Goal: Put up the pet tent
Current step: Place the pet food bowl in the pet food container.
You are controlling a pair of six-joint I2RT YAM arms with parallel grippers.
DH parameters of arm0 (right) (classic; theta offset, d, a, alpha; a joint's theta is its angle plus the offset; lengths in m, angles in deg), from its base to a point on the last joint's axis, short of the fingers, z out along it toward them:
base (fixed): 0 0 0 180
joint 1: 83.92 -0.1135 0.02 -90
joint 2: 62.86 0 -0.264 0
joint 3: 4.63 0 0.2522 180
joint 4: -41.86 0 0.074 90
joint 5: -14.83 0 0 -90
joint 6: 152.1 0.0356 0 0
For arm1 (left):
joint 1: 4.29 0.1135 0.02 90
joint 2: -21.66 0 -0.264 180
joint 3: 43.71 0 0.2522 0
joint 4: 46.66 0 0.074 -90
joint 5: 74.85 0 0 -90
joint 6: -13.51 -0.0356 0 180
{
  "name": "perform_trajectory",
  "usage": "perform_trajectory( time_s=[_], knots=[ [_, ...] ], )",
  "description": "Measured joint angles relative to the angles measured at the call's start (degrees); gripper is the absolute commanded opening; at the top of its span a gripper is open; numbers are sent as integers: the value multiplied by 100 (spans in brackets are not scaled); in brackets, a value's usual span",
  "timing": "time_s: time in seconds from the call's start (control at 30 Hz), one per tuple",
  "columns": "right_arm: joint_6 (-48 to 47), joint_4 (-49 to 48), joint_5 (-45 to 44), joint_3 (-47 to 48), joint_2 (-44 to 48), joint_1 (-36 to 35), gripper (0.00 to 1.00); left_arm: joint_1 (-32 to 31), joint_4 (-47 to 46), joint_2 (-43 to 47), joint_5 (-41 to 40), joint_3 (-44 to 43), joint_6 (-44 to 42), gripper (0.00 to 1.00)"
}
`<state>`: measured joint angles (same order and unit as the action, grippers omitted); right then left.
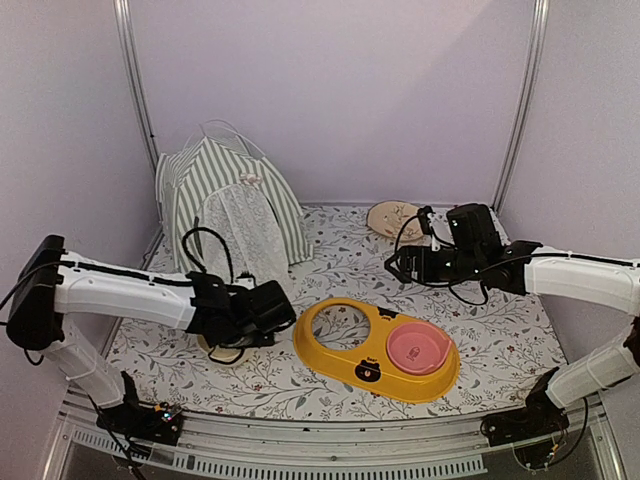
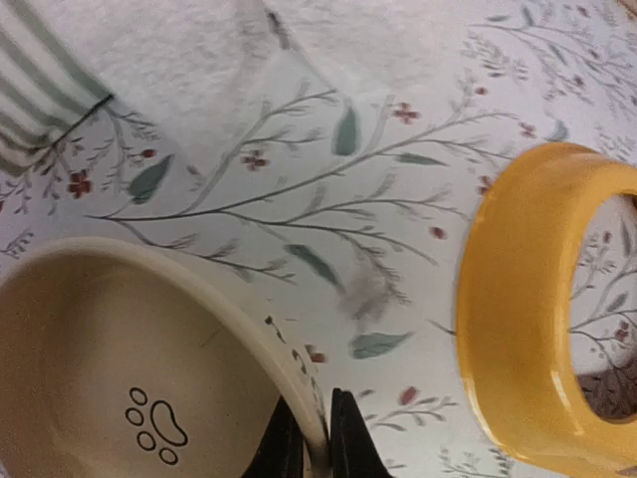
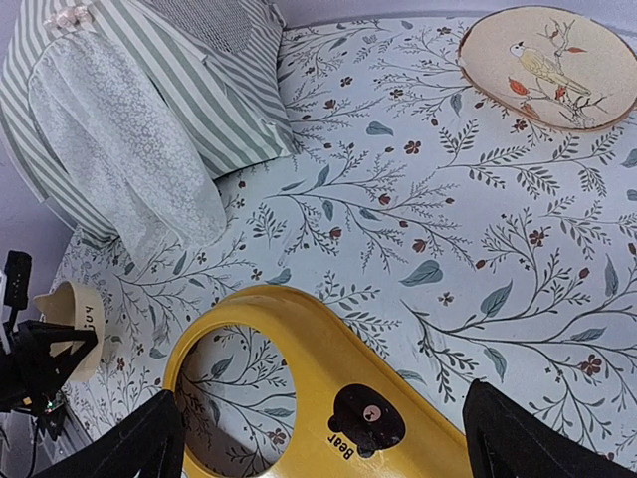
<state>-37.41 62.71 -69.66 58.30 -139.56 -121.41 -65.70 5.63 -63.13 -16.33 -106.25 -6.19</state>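
Observation:
The pet tent (image 1: 230, 200) stands upright at the back left, green-and-white striped, with its white lace curtain hanging over the front. It also shows in the right wrist view (image 3: 149, 110), and a striped corner of the pet tent (image 2: 30, 110) lies at the upper left of the left wrist view. My left gripper (image 2: 318, 438) is in front of the tent, shut on the rim of a cream bowl (image 2: 100, 378) with a paw print inside. My right gripper (image 3: 323, 448) hovers open over a yellow feeder stand (image 3: 328, 378), holding nothing.
The yellow feeder stand (image 1: 370, 350) lies at the front centre with a pink bowl (image 1: 418, 348) in its right hole; its left hole is empty. A round beige disc with a bird picture (image 1: 392, 218) lies at the back right. A floral cloth (image 1: 500, 330) covers the table.

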Motion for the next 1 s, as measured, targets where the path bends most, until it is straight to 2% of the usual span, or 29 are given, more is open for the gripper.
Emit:
perform_trajectory(
  time_s=[0.07, 0.2, 0.4, 0.53, 0.7, 1.0],
  knots=[
    [-4, 17, -76, 0, 26, 0, 99, -463, 46, -754, -76, -903, -302, 0],
    [-9, 101, -243, 0, 131, 0, 99, -946, -87, -1906, 22, -2446, -1191, 0],
    [-7, 313, -527, 0, 463, 33, 99, -1078, -302, -2863, 533, -3971, -2706, 0],
    [-4, 398, -643, 0, 695, 109, 99, -1078, -411, -3604, 846, -4889, -3366, 0],
    [-7, 496, -717, -7, 892, 157, 99, -1054, -404, -4124, 1008, -5152, -3657, 0],
    [-4, 555, -717, -11, 927, 157, 99, -977, -450, -4044, 1054, -5038, -3617, 0]
  ],
)
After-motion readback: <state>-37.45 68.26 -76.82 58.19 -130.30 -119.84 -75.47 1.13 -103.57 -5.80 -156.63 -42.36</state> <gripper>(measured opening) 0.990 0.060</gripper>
